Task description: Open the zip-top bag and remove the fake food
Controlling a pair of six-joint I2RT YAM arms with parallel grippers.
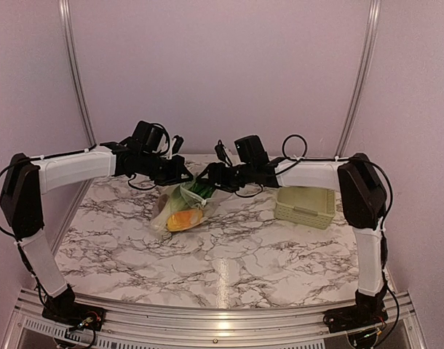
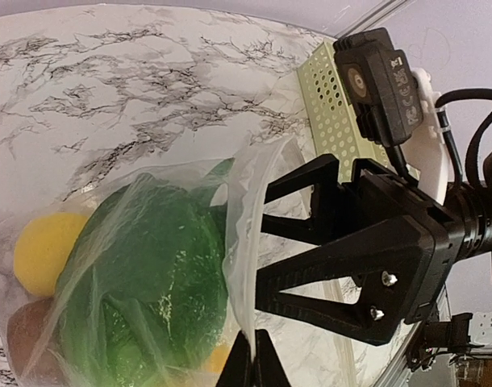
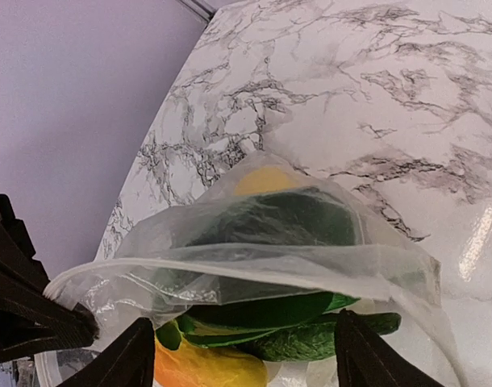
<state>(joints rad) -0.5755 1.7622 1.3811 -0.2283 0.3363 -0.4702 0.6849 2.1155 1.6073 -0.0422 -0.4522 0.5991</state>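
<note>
zip-top bag (image 1: pixel 180 211): on worktop (image 1: pixel 229 254), toward far edge, mid-width | left claw (image 1: pixel 180 173): clenched on bag rim | right claw (image 3: pixel 242 359): released, jaws spread at mouth | mouth: apparently parted | fake food (image 1: pixel 184 219): all inside, removal outstanding

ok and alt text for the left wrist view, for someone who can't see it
A clear zip-top bag holding a green toy vegetable and a yellow round piece has its rim pinched in the shut left pincer. The open right pincer faces the bag's mouth over a marble table, a pale green basket behind it.
</note>
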